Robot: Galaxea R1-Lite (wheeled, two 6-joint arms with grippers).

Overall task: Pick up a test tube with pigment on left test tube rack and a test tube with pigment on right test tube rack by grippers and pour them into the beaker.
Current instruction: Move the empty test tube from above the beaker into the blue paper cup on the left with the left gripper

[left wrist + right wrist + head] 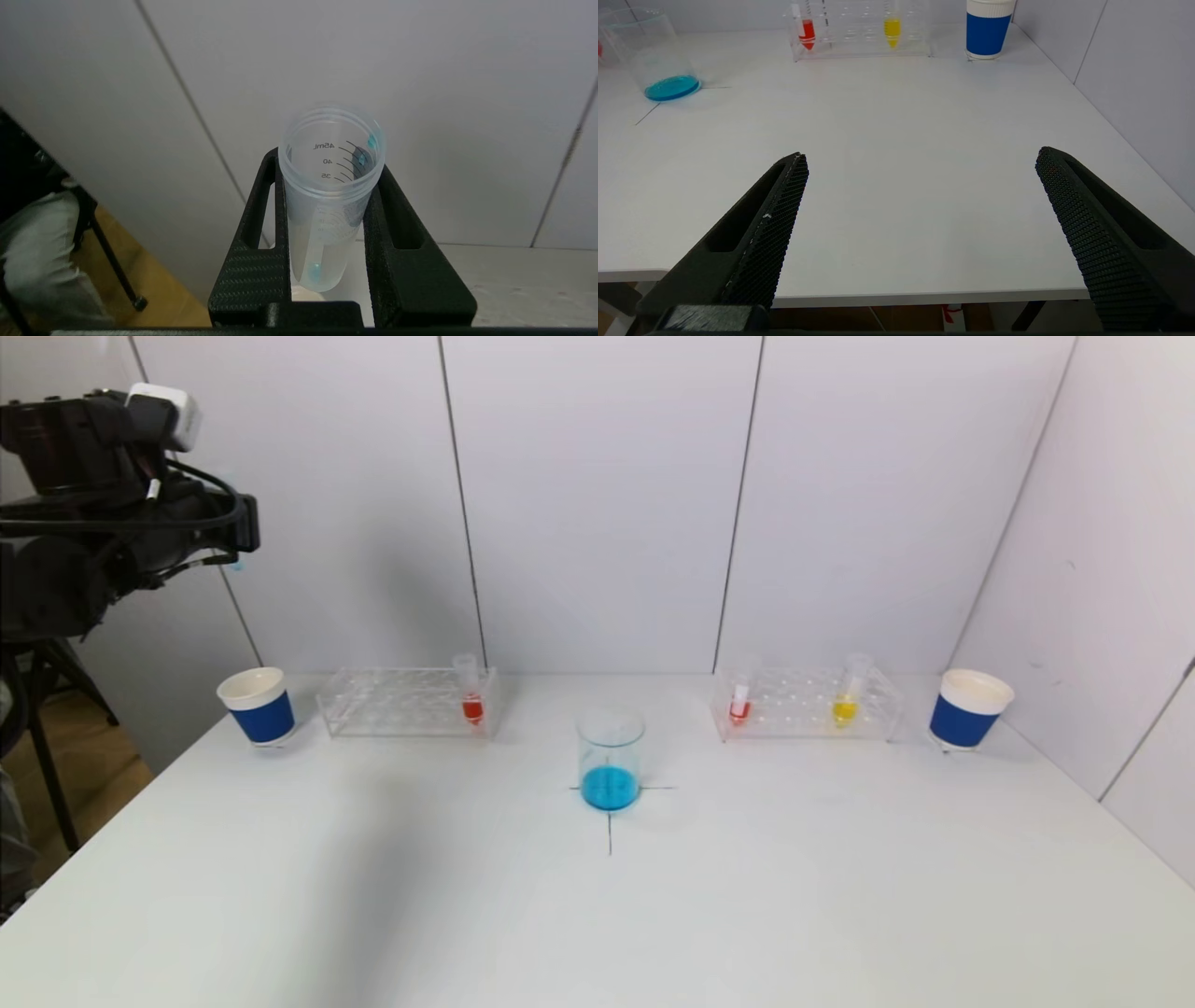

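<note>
1. Beaker: clear glass cylinder on the white tabletop, centred on a black cross mark, holding a shallow layer of blue liquid.
2. Left rack: clear plastic, one tube with red pigment at its inner end.
3. Right rack: clear plastic, one red tube and one yellow tube, both upright.
4. Paper cups: white with blue sleeves, one outside the left rack, one outside the right rack.
5. Left claw: raised high at the left, pinching an emptied clear tube with graduation marks and a few blue droplets inside.
6. Right claw: textured black fingers spread wide, holding nothing, low over the near edge of the tabletop.
</note>
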